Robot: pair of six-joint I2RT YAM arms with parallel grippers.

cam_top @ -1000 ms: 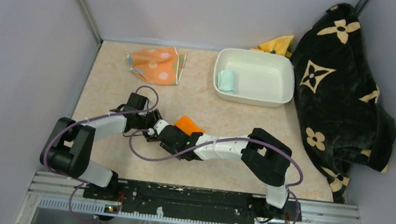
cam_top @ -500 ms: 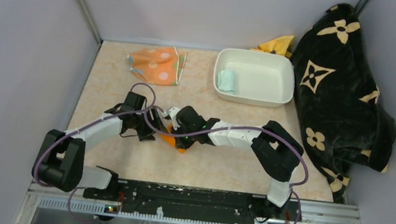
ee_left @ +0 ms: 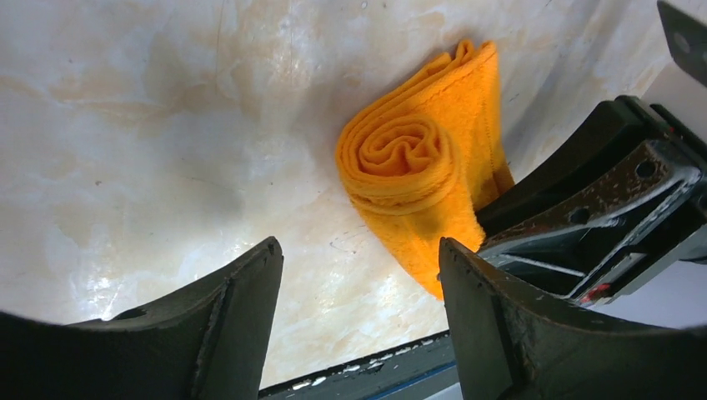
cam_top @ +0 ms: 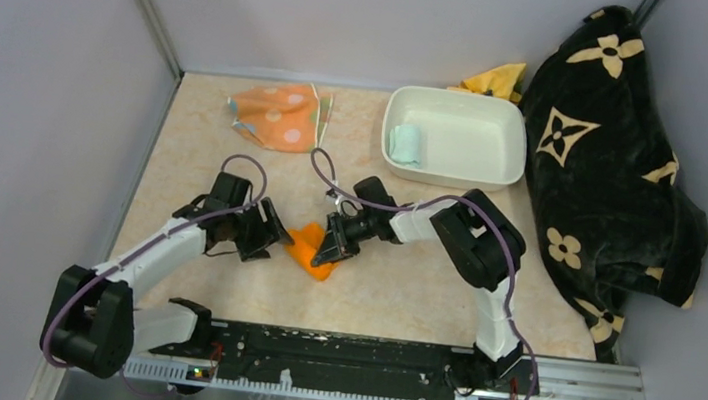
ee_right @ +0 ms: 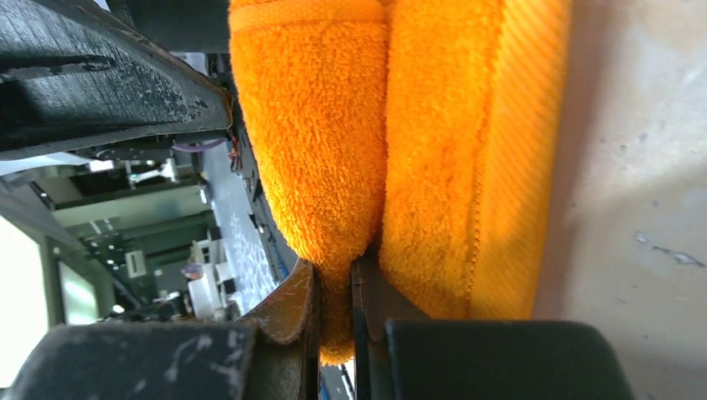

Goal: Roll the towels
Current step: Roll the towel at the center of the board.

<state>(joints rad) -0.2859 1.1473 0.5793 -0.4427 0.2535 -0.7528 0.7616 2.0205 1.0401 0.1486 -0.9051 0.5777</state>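
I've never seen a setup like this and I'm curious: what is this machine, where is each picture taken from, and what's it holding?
These are two robot arms bolted to the near edge of a table, each ending in a two-finger pincer. The wide picture looks down from above; the two close-ups come from cameras on the wrists. The right pincer is shut on a fold of the rolled orange towel, which rests on the table. The left pincer is open beside it, holding nothing. Farther back lie a dotted towel and a white tub with a rolled mint towel inside; a black blanket sits at the right.
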